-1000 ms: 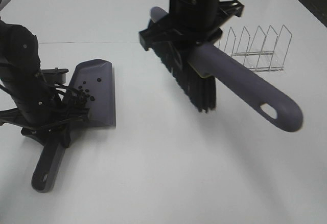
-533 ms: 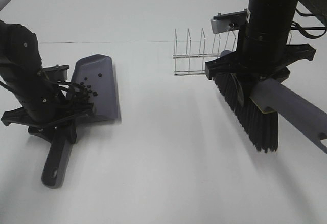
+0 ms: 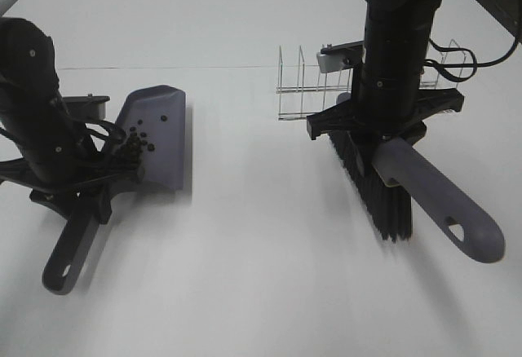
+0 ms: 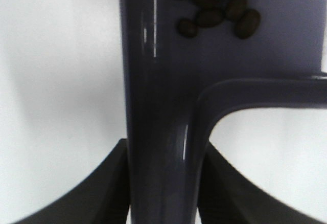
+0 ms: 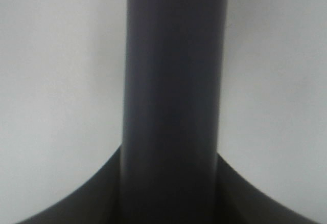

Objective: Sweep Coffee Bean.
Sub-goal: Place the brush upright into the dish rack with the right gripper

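The purple-grey dustpan (image 3: 157,133) lies on the white table at the left, and several dark coffee beans (image 3: 139,143) lie in it near its handle end. My left gripper (image 3: 80,187) is shut on the dustpan's handle (image 3: 69,247). The left wrist view shows that handle (image 4: 161,147) between the fingers (image 4: 99,196) and a cluster of beans (image 4: 214,6). My right gripper (image 3: 382,133) is shut on the brush's purple-grey handle (image 3: 444,210) at the right, with the black bristles (image 3: 371,186) pointing down. The right wrist view shows only the handle (image 5: 173,91) clamped between the fingers.
A wire rack (image 3: 326,88) stands behind the right arm at the back right. The white table (image 3: 261,235) spreads between the dustpan and the brush. No loose beans show on the table.
The right arm has carried the brush from the table's middle to the right side, in front of the wire rack. The dustpan and left gripper stay at the left, shifting only slightly.
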Robot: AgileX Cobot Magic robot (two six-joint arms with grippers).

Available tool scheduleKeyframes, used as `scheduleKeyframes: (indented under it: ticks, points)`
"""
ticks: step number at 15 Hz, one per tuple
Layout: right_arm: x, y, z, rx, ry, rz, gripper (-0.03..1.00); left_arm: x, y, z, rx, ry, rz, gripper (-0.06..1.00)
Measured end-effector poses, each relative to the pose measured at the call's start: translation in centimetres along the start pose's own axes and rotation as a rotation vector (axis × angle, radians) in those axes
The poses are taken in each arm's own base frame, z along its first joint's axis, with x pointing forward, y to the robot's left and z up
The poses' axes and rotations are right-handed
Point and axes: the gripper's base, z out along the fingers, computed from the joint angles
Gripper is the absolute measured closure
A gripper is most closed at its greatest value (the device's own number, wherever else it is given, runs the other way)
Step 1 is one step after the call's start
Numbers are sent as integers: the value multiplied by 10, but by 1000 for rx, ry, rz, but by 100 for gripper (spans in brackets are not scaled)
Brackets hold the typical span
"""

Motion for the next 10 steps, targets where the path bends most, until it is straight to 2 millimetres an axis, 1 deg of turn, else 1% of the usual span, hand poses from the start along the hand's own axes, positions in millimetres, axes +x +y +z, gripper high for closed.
scheduleKeyframes:
  ticks: [1,3,5,6,8,10]
  points:
    - [-11,2,0,5,-12,-2,71,-2,-1,-8,-5,-6,10,61]
    - [-35,5,-1,38,-37,-10,71,-4,-1,-14,-13,4,17,61]
    - [-57,-3,5,35,-47,27,71,-5,-2,-18,-15,12,18,61]
    - [-63,-8,7,29,-49,45,71,-5,-2,-18,-15,11,17,61]
    - [-78,-30,14,-28,-35,98,70,-6,-2,-19,-14,9,18,61]
    - [-80,-35,15,-62,-18,92,70,-6,-2,-19,-14,9,13,61]
